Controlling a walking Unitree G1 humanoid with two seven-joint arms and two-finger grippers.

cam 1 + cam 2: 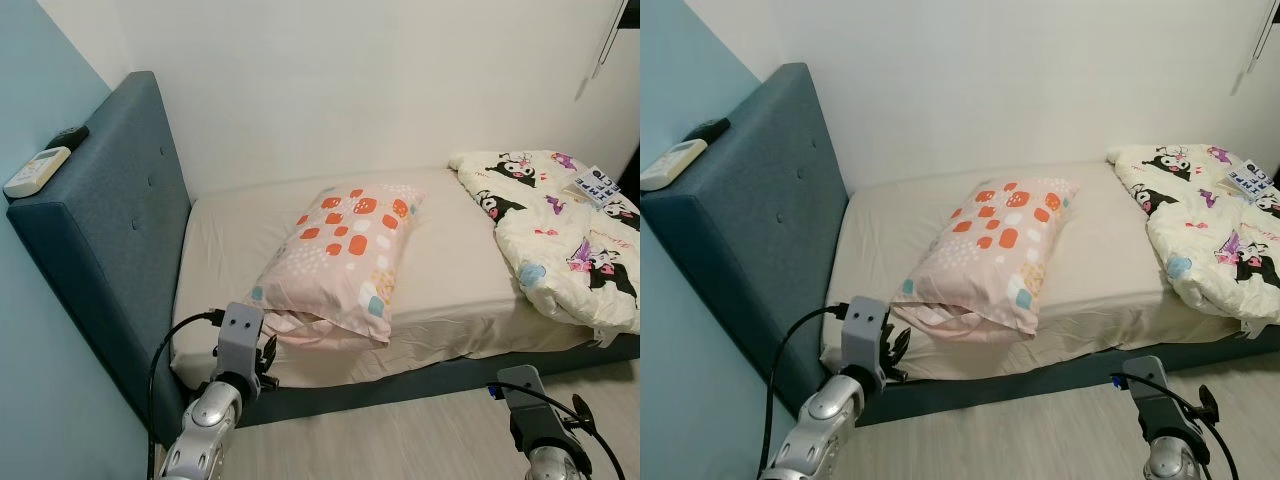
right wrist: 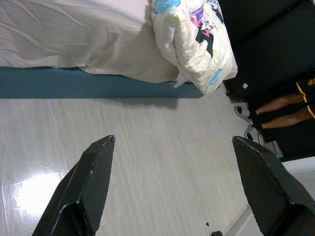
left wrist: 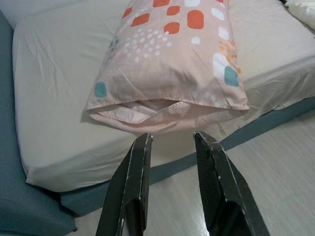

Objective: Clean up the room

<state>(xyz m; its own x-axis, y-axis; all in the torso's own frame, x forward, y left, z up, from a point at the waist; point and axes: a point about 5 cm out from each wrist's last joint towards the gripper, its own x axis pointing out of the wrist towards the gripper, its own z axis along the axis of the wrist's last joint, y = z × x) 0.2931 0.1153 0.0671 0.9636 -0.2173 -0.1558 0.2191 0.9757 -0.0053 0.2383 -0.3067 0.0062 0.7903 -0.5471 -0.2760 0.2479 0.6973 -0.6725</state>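
Two silver metal arms, the left arm (image 1: 205,415) and the right arm (image 1: 548,455), carry grey boxy wrist blocks, looping black cables, and long black textured fingers (image 3: 132,184).

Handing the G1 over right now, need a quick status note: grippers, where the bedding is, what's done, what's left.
Left gripper: open, empty, at the bed's near edge, pointed at the open end of the pink pillow with orange and white patches.
Right gripper: wide open, empty, over the pale wood floor.
The pillow lies askew mid-mattress, away from the blue padded headboard.
The white cartoon-print duvet is bunched at the foot end, overhanging the edge; a small printed booklet rests on it.
Two remotes sit atop the headboard.
Done: nothing visibly.
Left: likely place pillow, spread duvet.
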